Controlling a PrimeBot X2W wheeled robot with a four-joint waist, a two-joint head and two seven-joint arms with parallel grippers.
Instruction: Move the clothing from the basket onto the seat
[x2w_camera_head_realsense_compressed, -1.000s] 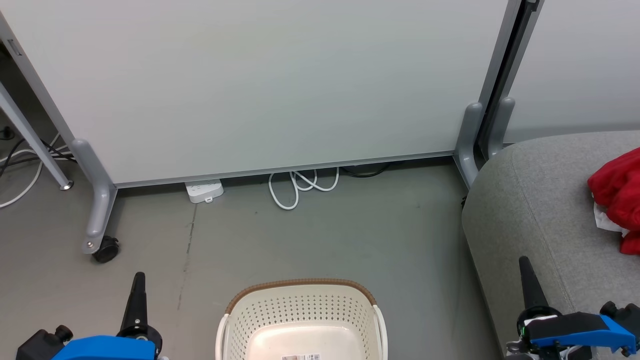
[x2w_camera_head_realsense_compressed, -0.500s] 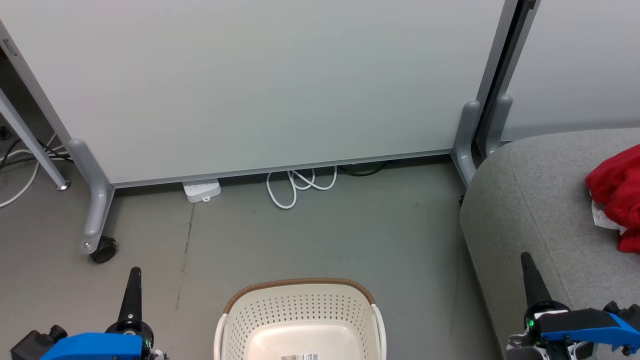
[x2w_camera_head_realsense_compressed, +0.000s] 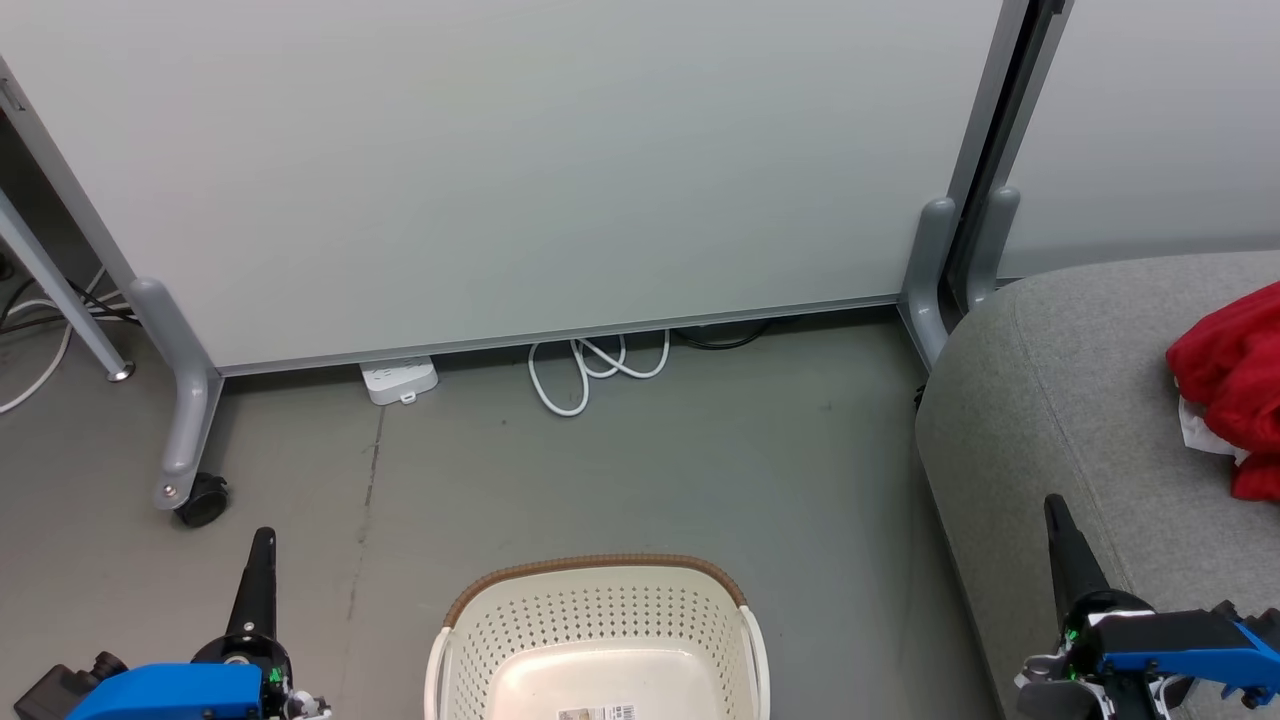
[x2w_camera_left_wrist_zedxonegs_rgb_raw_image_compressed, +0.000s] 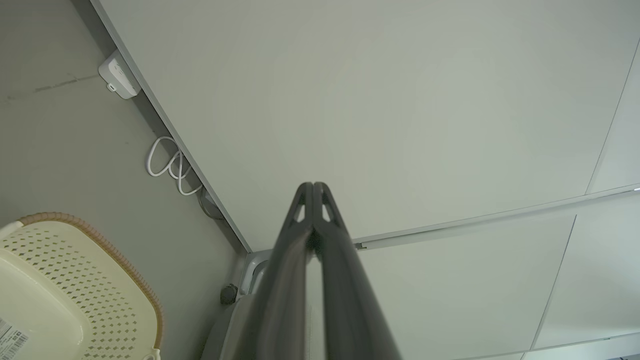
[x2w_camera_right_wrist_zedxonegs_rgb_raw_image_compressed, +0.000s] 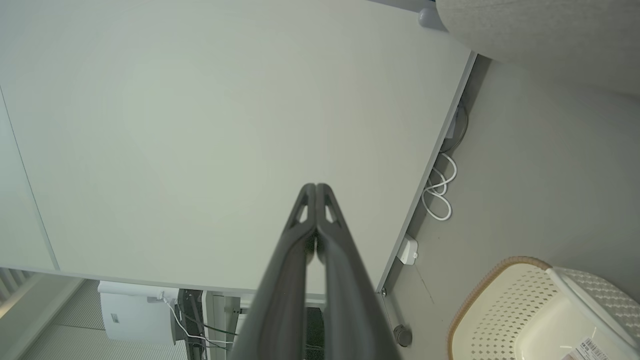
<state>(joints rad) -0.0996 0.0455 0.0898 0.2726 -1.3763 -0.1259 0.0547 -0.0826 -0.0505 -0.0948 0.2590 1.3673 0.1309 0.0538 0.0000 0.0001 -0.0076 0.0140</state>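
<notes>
Left gripper (x2w_camera_head_realsense_compressed: 263, 540) and right gripper (x2w_camera_head_realsense_compressed: 1056, 506): fingers pressed together, empty. Clothing (x2w_camera_head_realsense_compressed: 1235, 385) lies on the seat (x2w_camera_head_realsense_compressed: 1060, 400), ahead-right of the right gripper, well apart. Basket (x2w_camera_head_realsense_compressed: 598, 566) sits between the grippers. Judged light, limp, unbreakable; pinch a raised fold.

a big pale partition panel (x2w_camera_head_realsense_compressed: 520, 170) stands on grey feet (x2w_camera_head_realsense_compressed: 187, 420), one with a black caster (x2w_camera_head_realsense_compressed: 204, 502). under its bottom edge lie a white power strip (x2w_camera_head_realsense_compressed: 398, 381) and a looped white cable (x2w_camera_head_realsense_compressed: 583, 373) on the grey floor (x2w_camera_head_realsense_compressed: 700, 470).
</notes>
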